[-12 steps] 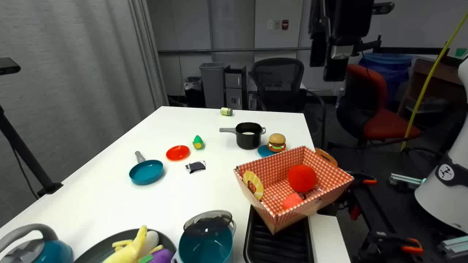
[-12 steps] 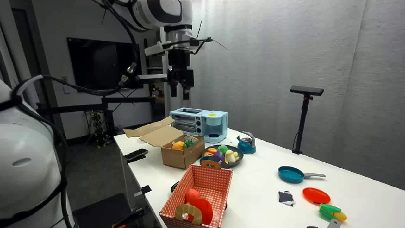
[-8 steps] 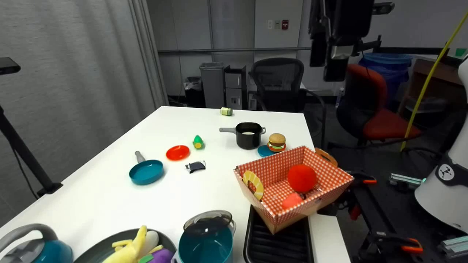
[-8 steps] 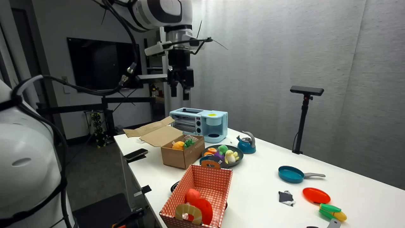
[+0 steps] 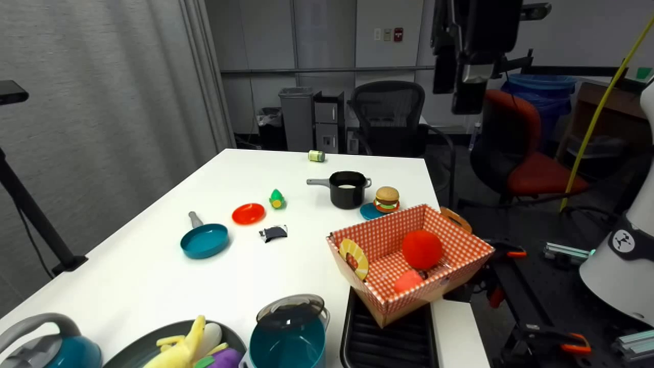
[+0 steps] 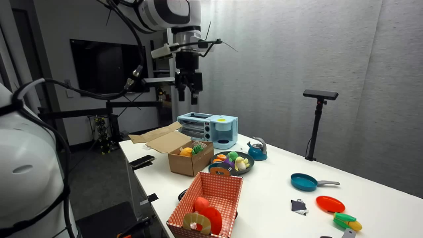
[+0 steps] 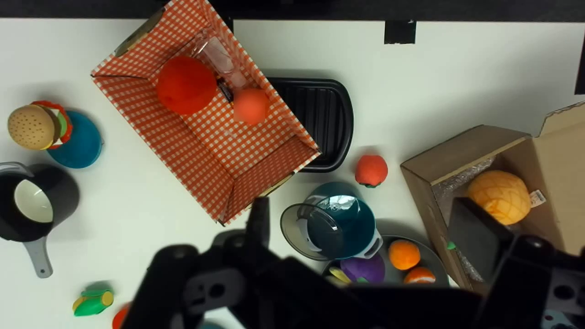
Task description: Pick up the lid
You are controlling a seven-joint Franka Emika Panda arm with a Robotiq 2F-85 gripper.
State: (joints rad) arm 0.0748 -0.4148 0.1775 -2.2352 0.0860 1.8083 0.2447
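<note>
Wrist view: the gripper (image 7: 364,223) is hovering, jaws spread, over the white table (image 7: 137,214), lid (image 7: 315,232) overlapping pot (image 7: 361,230); curtain (image 6: 281,66) is hanging in both exterior views.

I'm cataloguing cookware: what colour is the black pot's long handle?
Grey handle, clearest in the wrist view.

Open air is left beneath the claw (image 6: 188,99), and bare bench (image 5: 245,278) is found between the teal frying pan (image 5: 204,241) and the lid (image 5: 290,314). Elsewhere, passage is narrowed by the checkered basket (image 7: 178,151), the teal pot (image 7: 361,228) (partly overlapped by the lid) and the laden grey pan (image 7: 432,260) just beside.
</note>
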